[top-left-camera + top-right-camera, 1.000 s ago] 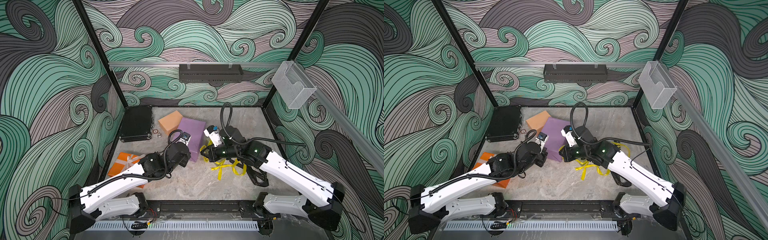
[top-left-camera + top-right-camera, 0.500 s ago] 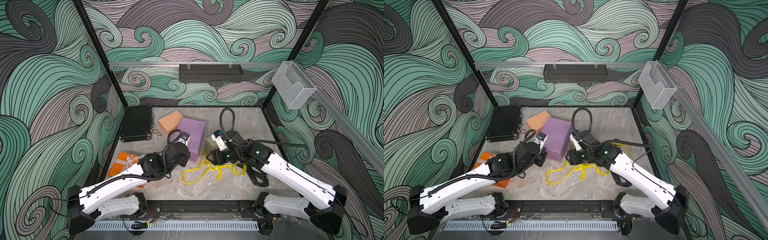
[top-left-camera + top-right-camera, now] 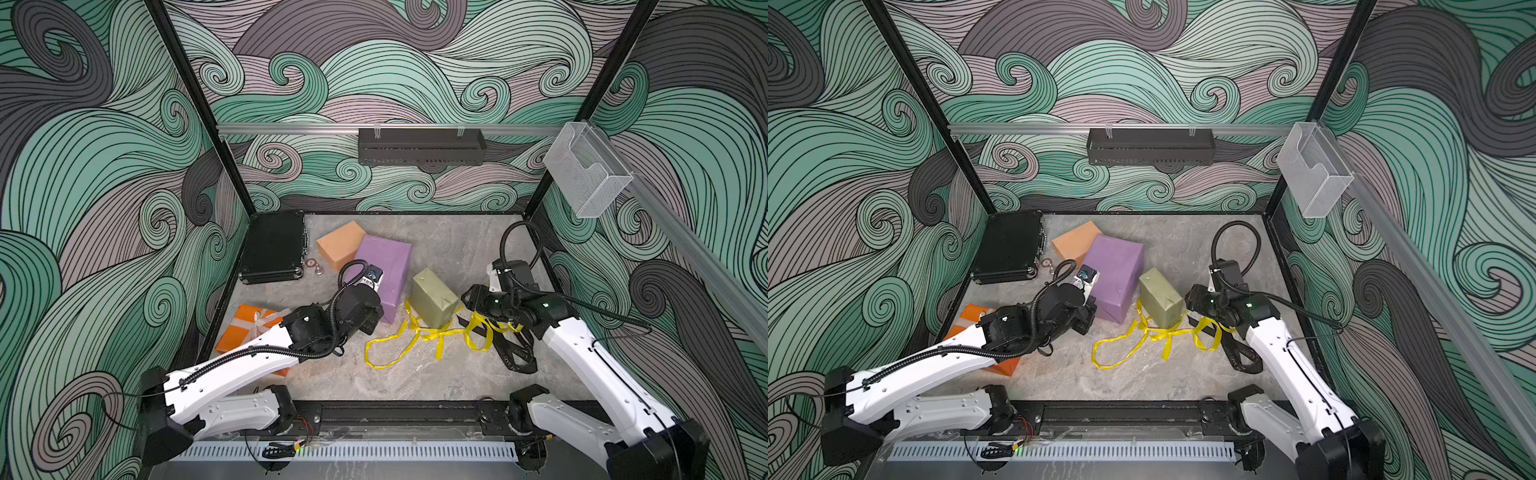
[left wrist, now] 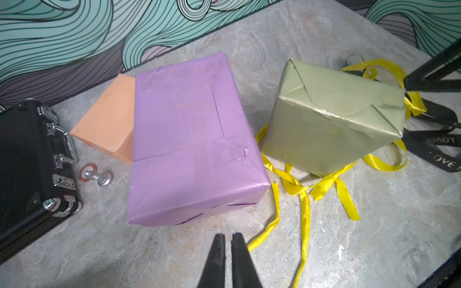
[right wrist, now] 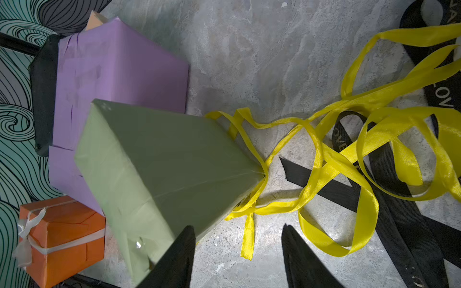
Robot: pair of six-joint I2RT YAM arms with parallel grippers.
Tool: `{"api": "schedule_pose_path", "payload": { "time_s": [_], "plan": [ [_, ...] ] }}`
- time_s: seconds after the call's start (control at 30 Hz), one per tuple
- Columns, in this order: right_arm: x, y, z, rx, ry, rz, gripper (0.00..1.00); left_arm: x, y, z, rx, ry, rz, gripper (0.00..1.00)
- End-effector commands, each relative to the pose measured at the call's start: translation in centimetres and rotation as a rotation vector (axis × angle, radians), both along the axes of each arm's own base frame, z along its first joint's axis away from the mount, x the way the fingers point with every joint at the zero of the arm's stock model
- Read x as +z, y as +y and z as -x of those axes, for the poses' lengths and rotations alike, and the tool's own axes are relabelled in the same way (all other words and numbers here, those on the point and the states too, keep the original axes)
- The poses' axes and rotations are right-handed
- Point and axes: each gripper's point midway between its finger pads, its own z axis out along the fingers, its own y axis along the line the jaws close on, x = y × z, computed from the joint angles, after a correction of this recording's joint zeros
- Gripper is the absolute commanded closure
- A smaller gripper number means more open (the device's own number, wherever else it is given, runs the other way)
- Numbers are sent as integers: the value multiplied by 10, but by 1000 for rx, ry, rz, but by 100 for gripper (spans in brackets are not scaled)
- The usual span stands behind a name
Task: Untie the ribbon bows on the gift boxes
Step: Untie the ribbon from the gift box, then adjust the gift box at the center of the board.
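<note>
The olive-green gift box (image 3: 432, 297) (image 5: 162, 169) stands tilted on the floor. Loose yellow ribbon (image 3: 399, 340) (image 5: 324, 154) trails from under it across the floor. My right gripper (image 5: 238, 228) is open and holds nothing; one finger is beside the olive box and a ribbon end lies below the gap. My left gripper (image 4: 226, 235) hovers just in front of the purple box (image 4: 192, 139) (image 3: 384, 270), its jaws almost together and empty. The tan-peach box (image 3: 340, 245) lies behind the purple one. The orange box (image 5: 62, 234) (image 3: 245, 328) has its white ribbon (image 5: 27, 224) tied round it.
A black ribbon with pale lettering (image 3: 515, 353) (image 5: 399, 224) lies loose under the right arm, tangled with the yellow ribbon. A black hard case (image 3: 274, 245) sits at the back left, with a small metal piece (image 4: 96, 174) beside it. The left arm partly covers the orange box.
My right gripper has opened, let go of the yellow ribbon and drawn back to the right, uncovering the olive box. The ribbon now lies spread on the floor. The left arm has hardly moved.
</note>
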Motion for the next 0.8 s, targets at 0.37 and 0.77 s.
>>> {"api": "schedule_pose_path", "payload": {
  "time_s": [0.37, 0.77],
  "plan": [
    [1, 44, -43, 193, 25, -57, 53, 5, -14, -7, 7, 72, 36, 79],
    [-9, 78, 0, 407, 11, 41, 54, -10, -9, -16, 51, 132, 67, 79]
  ]
}}
